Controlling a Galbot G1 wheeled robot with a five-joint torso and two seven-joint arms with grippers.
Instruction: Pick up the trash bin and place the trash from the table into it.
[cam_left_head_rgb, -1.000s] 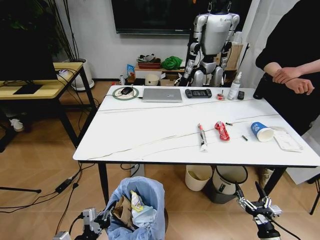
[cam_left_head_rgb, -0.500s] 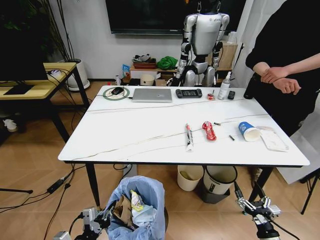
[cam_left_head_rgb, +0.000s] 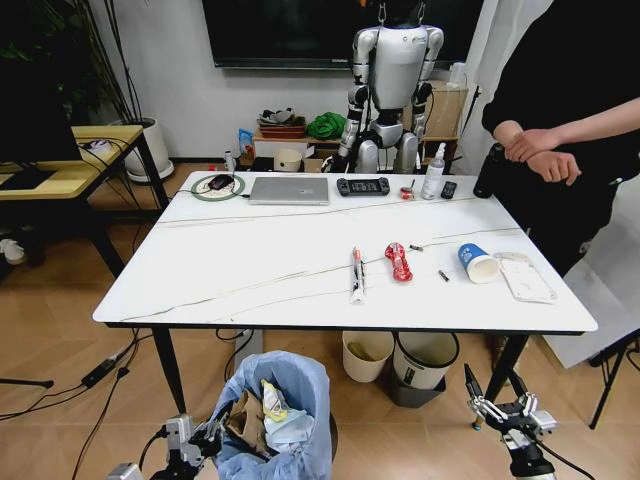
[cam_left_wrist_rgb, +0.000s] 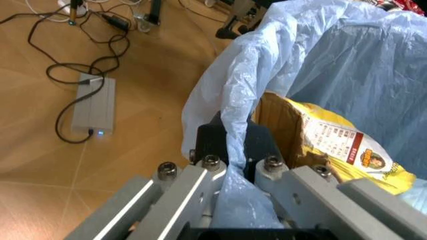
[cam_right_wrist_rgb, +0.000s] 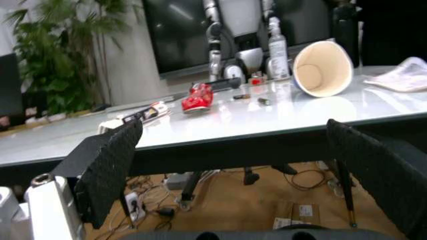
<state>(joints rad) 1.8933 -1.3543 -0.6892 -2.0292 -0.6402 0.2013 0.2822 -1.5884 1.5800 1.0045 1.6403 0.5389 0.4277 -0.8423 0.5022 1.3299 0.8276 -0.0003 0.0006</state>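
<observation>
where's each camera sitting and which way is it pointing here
Head view: on the robot's head, looking forward and down over the table; left gripper and right gripper show low, below the near edge.
Left wrist view: on the left arm, looking along its fingers, clamped on the trash bin rim.
Right wrist view: on the right arm, just above table height, facing the blue paper cup between open fingers.
Shared: head and right wrist views both show the cup and red wrapper.

Robotics lab-office — humanoid robot (cam_left_head_rgb: 390, 85), wall screen (cam_left_head_rgb: 340, 32), desk (cam_left_head_rgb: 60, 160).
</observation>
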